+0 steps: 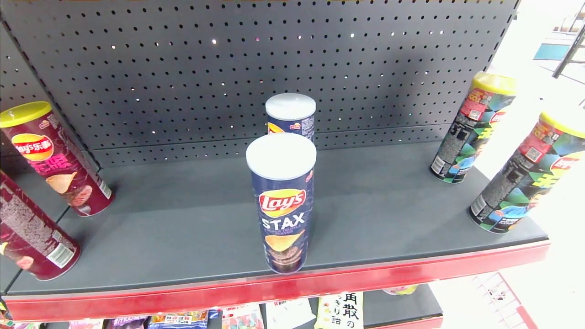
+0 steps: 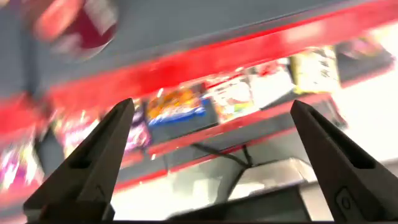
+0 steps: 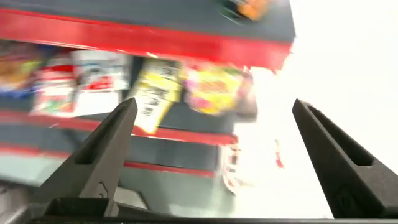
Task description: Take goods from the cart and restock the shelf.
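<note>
Shop shelf with a pegboard back, that's the setting. Left jaws are spread wide with nothing between them, and the right jaws are the same. Both face lower shelves of snack packets. Up top, one blue chip can stands at the front edge and another is right behind it. Red cans are on the left, dark cans on the right.

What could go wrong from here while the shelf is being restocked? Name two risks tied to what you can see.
1. The front blue can stands upright at the very front of the shelf, so a nudge while placing more goods could tip it off.
2. The can at the right front corner sits close to the shelf's end, where a passing arm might knock it down.
</note>
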Controlling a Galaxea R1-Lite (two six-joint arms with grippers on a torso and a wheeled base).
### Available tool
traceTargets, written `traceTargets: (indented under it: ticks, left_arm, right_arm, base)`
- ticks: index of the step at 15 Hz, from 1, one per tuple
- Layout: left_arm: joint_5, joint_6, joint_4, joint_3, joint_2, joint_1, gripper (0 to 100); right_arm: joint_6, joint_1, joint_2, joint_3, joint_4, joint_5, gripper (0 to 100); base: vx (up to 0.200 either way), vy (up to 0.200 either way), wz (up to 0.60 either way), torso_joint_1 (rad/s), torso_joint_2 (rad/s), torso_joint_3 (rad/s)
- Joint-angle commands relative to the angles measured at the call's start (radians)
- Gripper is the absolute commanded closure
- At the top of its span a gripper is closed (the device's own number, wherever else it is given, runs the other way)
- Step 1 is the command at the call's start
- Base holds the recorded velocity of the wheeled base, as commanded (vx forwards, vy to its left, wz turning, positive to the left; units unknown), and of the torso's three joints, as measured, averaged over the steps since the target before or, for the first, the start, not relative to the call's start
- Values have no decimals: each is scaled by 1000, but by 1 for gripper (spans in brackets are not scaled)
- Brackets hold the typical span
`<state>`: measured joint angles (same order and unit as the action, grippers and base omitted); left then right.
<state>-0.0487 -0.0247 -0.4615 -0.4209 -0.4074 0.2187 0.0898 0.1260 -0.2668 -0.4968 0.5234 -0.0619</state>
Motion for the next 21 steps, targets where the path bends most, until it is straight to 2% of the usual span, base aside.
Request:
traceTargets:
  ticks: [1,3,5,7,8,9,10,11,13,21]
  left_arm:
    - [-6,-20,-97,19,137,-202,0]
    - [-10,-20,-94,83,239,-213,0]
    - [-13,-11,-91,137,384,-214,0]
    - [-6,-20,-66,151,407,-214,0]
    - [-5,-26,35,200,407,-214,0]
    - [-3,-26,219,287,407,-214,0]
    - [-3,-21,342,343,407,-214,0]
    - [-3,-1,503,421,407,-214,0]
    - [-3,-8,463,421,407,-214,0]
    - [6,6,463,421,407,-214,0]
  right_arm:
    - [-48,-98,83,27,13,-10,0]
    - [-48,-149,129,86,12,-9,0]
    - [-47,-121,245,172,-11,17,0]
    - [-55,-124,267,259,-137,34,0]
    - [-56,-124,267,320,-233,33,0]
    - [-59,-124,267,414,-372,31,0]
    - [-65,-124,267,468,-497,34,0]
    - [-76,-124,267,497,-519,48,0]
    - [-99,-124,267,497,-522,70,0]
    - [-85,-123,265,497,-523,70,0]
  base:
    - [0,0,0,0,0,0]
    - [0,0,0,0,0,0]
    - [0,0,0,0,0,0]
    - [0,0,0,0,0,0]
    - [0,0,0,0,0,0]
    - [0,0,0,0,0,0]
    - [0,0,0,0,0,0]
    - [0,0,0,0,0,0]
    - [0,0,0,0,0,0]
    - [0,0,0,0,0,0]
